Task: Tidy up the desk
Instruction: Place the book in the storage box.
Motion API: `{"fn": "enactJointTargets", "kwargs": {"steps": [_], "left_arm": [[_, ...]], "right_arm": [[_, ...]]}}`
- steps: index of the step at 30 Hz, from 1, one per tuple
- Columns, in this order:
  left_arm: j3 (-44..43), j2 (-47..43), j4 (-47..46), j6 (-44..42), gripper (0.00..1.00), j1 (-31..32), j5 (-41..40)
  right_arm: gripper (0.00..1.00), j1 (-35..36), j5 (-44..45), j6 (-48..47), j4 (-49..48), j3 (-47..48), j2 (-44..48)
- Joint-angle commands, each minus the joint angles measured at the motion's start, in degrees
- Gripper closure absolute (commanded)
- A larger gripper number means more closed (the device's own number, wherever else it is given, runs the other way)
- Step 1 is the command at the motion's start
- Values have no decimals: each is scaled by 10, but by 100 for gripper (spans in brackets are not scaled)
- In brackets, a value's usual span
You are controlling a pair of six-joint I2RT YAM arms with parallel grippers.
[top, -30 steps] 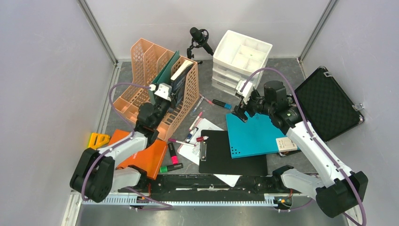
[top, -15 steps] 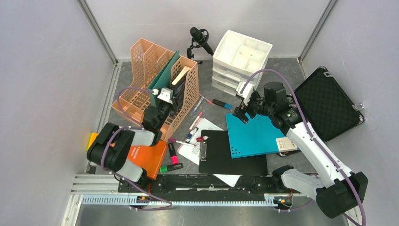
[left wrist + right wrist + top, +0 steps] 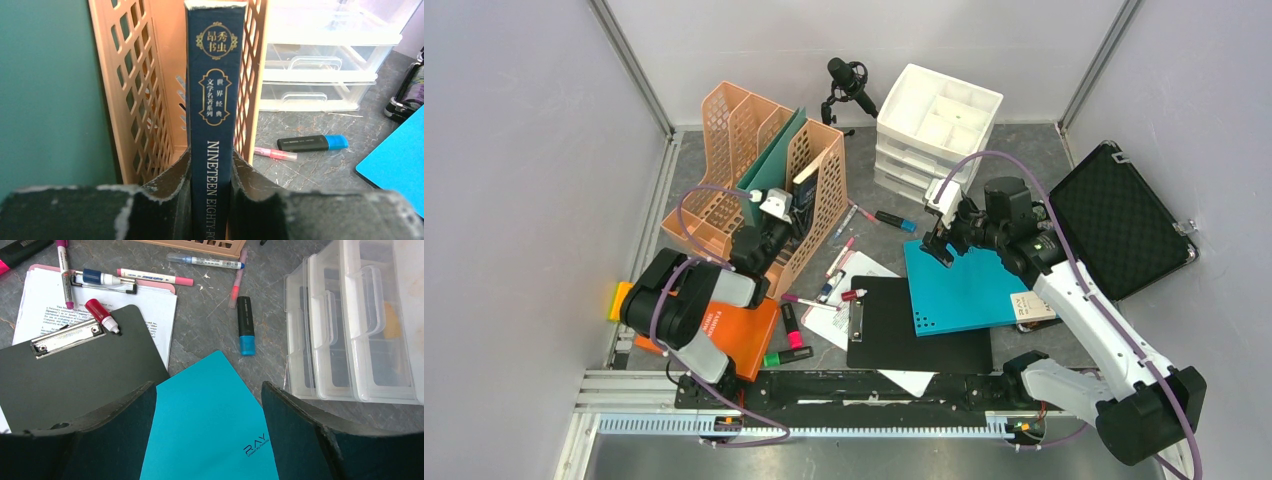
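The dark grey stone desk (image 3: 1024, 150) holds scattered stationery. My left gripper (image 3: 782, 217) is shut on a dark blue book (image 3: 805, 187) standing spine-out in the rightmost slot of the orange file rack (image 3: 744, 130). In the left wrist view the jaws (image 3: 211, 170) clamp the book's spine (image 3: 216, 100) between the rack's walls (image 3: 145, 90), with a green folder (image 3: 50, 90) to the left. My right gripper (image 3: 934, 243) is open and empty, hovering over the far corner of a teal notebook (image 3: 964, 285). The notebook (image 3: 200, 440) lies below the jaws (image 3: 209, 410).
A white drawer unit (image 3: 934, 125) and a microphone (image 3: 849, 80) stand at the back. A black foam-lined case (image 3: 1124, 215) lies open at the right. A black clipboard (image 3: 914, 325), papers, pens, a blue highlighter (image 3: 245, 325), an orange notebook (image 3: 734, 330) and a yellow object (image 3: 621, 298) lie in front.
My left arm has lowered the book deeper into the rack's right slot. The right arm has barely moved.
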State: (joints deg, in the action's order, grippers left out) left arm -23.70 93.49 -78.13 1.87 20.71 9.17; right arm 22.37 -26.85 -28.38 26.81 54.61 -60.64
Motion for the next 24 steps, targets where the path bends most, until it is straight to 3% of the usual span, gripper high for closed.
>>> {"fn": "enactJointTargets", "kwargs": {"steps": [1,6,13,16,20,24], "left_arm": [[-3,-5,-111,-39,65,-2,-13],[14,-19,-111,-61,43,-2,-14],[33,-93,-62,-100,25,-2,3],[20,-183,84,-125,17,-1,8],[-55,-300,403,-152,1,-2,13],[-97,-393,596,-208,0,-1,17]], "right_arm": [[18,-2,-5,-3,-4,0,5],[18,-2,-6,-3,-4,-2,8],[18,-3,-5,-3,-3,-7,13],[18,-2,-6,-5,1,-3,11],[17,-2,-11,-12,5,5,2],[17,-2,-22,-16,4,10,-7]]}}
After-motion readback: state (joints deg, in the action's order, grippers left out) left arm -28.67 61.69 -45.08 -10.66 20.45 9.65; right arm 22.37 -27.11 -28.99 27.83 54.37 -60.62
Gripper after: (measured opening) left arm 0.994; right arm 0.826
